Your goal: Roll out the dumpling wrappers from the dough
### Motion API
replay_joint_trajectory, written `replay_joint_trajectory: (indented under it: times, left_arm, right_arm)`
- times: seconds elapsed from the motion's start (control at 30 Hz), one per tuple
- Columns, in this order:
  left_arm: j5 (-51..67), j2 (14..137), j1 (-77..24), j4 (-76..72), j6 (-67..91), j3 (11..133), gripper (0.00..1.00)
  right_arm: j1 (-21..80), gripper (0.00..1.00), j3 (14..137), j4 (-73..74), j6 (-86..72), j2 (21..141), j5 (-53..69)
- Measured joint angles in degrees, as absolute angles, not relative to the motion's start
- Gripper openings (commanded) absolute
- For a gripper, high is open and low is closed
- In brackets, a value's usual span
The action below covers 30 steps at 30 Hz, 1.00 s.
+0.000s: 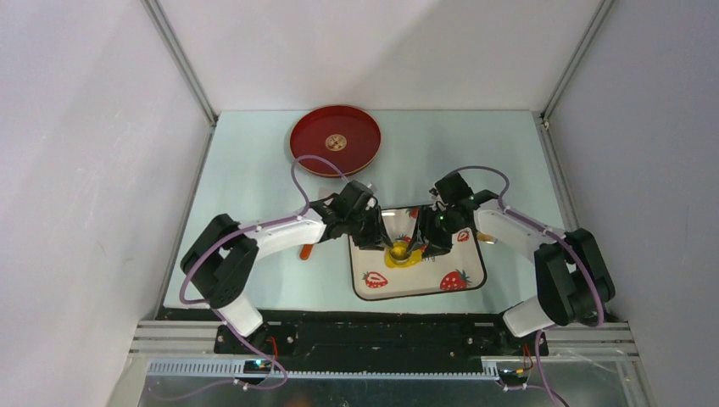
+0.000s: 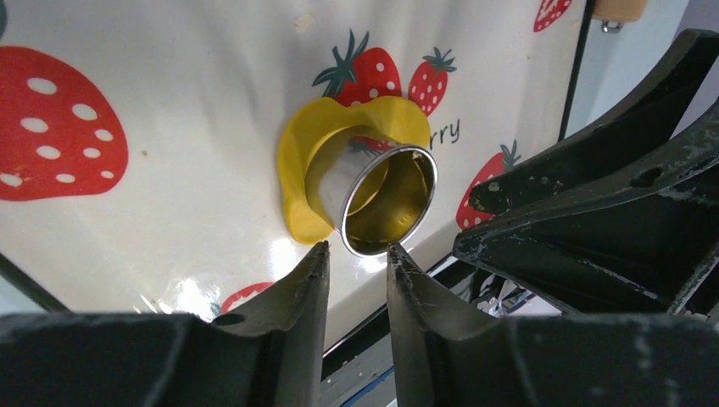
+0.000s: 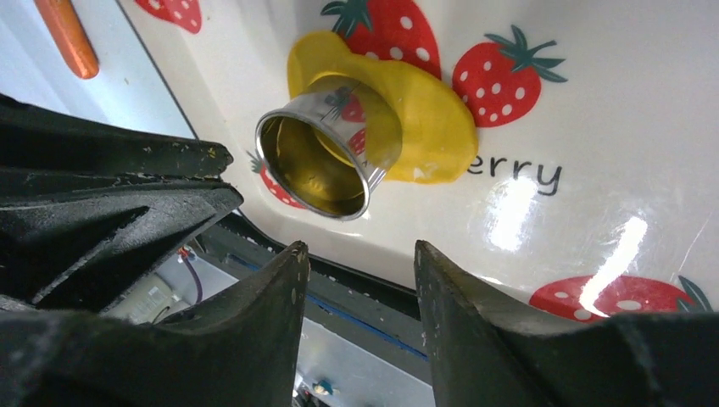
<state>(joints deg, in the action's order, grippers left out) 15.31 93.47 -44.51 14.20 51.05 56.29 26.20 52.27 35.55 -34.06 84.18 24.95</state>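
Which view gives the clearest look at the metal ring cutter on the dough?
Right wrist: the cutter shows whole, open rim and shiny wall, standing on the dough. Left wrist shows it too, rim close to the left claw. Top view: only a tiny glint.

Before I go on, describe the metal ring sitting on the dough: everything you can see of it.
The metal ring is a short, open-ended tube of shiny, mirror-like metal with a thin rim, and it reflects the strawberry print. It stands on end on the flattened yellow dough, which spreads out around its base on the strawberry tray. Yellow shows inside its open top. The left gripper and right gripper hover close, jaws apart; neither clasps it.
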Motion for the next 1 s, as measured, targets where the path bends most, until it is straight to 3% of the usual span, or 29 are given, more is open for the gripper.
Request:
replay_joint_trajectory:
  times: [0.3, 1.0]
  left_arm:
    - [15.4, 96.38, -45.1, 13.96, 52.16, 56.53, 0.26]
    - [15.44, 99.02, -46.0, 13.8, 52.47, 57.84, 0.13]
  right_arm:
    - [26.06, 0.37, 52.27, 33.1, -35.42, 87.72, 25.8]
    - [24.53, 0.2, 52.27, 28.88, -36.45, 92.9, 28.25]
